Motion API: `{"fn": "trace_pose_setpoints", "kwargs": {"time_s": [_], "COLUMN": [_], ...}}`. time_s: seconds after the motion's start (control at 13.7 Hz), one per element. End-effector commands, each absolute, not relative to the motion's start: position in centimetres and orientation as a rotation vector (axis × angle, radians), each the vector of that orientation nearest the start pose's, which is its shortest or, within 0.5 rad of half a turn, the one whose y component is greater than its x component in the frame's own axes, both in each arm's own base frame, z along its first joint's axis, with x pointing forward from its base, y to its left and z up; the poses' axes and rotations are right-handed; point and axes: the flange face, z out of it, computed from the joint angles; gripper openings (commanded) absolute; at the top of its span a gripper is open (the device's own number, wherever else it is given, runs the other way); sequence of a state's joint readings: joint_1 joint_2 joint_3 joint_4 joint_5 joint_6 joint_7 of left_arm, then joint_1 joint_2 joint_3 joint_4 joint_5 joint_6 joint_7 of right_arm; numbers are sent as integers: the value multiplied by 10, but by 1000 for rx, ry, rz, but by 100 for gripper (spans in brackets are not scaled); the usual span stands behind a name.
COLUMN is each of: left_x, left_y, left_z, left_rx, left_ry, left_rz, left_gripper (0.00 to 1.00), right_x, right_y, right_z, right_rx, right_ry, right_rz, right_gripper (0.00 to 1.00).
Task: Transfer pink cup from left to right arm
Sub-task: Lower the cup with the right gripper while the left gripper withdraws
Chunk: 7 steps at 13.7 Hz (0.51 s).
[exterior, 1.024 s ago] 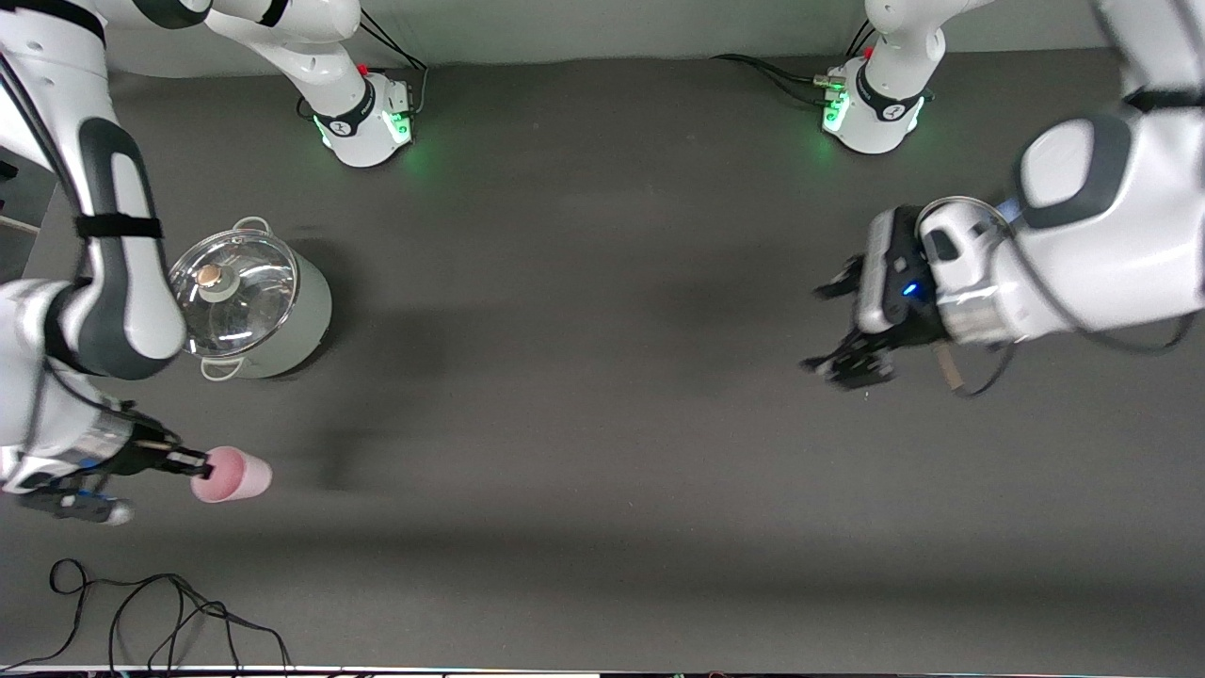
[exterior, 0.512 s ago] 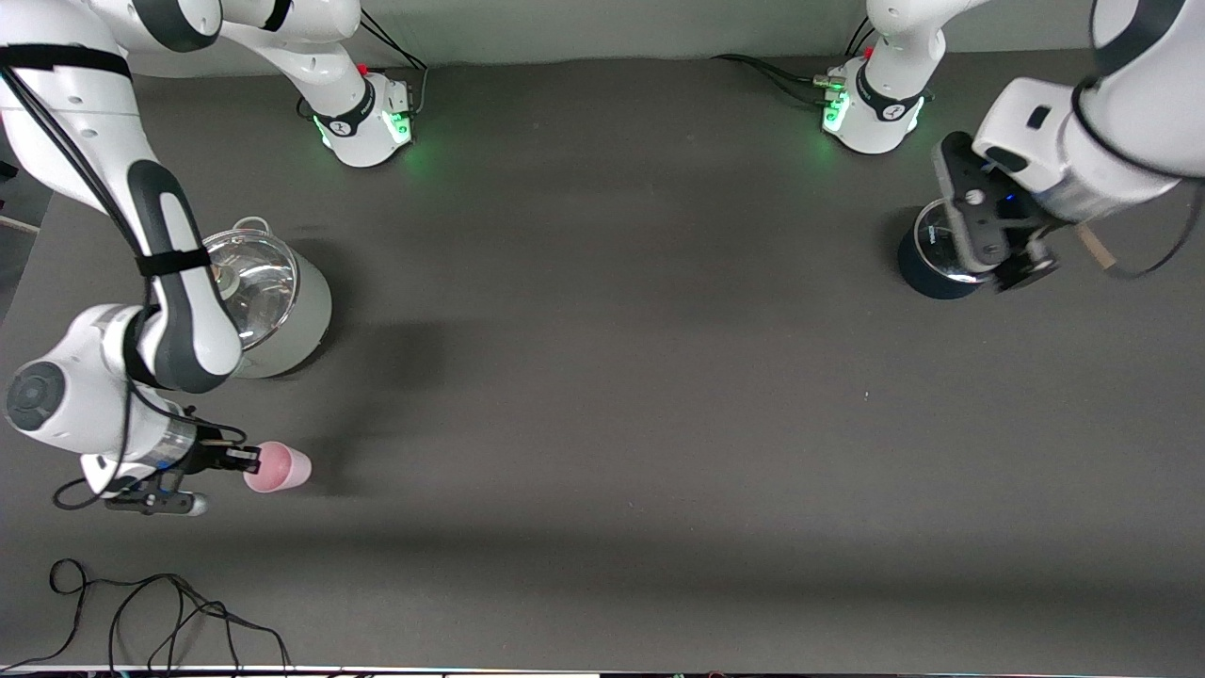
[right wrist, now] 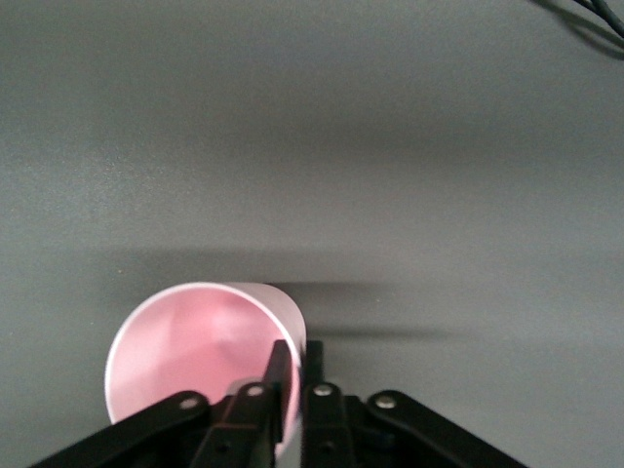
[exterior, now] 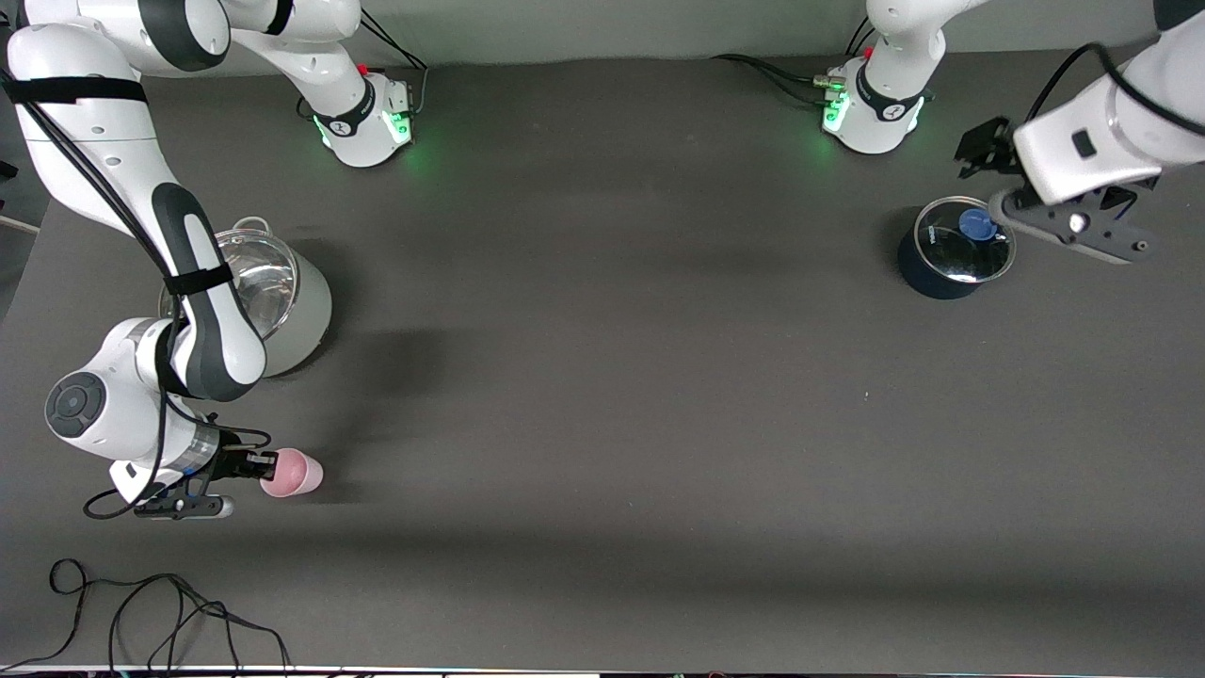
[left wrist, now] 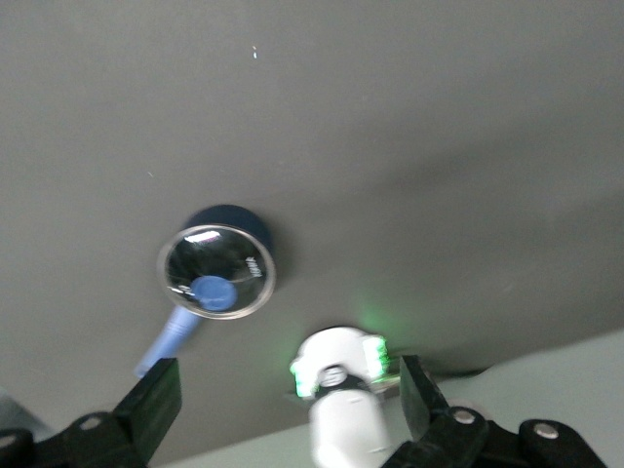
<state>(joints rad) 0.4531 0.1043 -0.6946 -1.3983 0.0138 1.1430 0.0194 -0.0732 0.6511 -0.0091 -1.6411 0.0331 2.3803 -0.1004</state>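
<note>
The pink cup (exterior: 297, 475) is a small pale pink tumbler. My right gripper (exterior: 266, 463) is shut on its rim, low over the table at the right arm's end. In the right wrist view one finger is inside the cup (right wrist: 195, 341) and one outside, so the right gripper (right wrist: 297, 353) pinches the wall. My left gripper (exterior: 981, 149) is open and empty, up in the air by the dark blue pot (exterior: 946, 268). In the left wrist view the left gripper (left wrist: 288, 390) has its fingers wide apart with nothing between them.
A grey-green pot with a glass lid (exterior: 297, 306) stands at the right arm's end, partly hidden by the right arm. The dark blue pot (left wrist: 234, 219) has a glass lid with a blue knob. Black cable (exterior: 141, 603) lies near the table's front edge.
My right arm has carried the pink cup a little toward the middle of the table. My left arm has drawn back toward its base, uncovering the dark blue pot.
</note>
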Motion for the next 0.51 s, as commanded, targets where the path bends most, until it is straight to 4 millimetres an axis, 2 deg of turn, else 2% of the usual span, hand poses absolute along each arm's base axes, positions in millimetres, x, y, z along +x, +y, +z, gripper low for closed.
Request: {"fn": "trace_pose_setpoints", "kwargs": {"time_s": [0.0,0.15,0.37,0.44], "left_x": [534,540,547,546], "left_y": [-104,-100,-90,-87], "left_z": [635,624,604,608], "left_rx": [-3155,-3150,-3119,-3109], "left_ry": [176,121,116,111], "left_rz": [469,505,600,593], "left_gripper": [100,100,100,100], "right_x": [696,695,684,680], "right_y": [-61,-63,-62,-64], "right_z": [251,260,295,313], "right_rx": [-3139,-3140,-3137,-3142], "right_ry": [-30,-26,-32,-60], "right_rz": [-169,-169,-50,-20], "right_gripper": [100,100,100,100]}}
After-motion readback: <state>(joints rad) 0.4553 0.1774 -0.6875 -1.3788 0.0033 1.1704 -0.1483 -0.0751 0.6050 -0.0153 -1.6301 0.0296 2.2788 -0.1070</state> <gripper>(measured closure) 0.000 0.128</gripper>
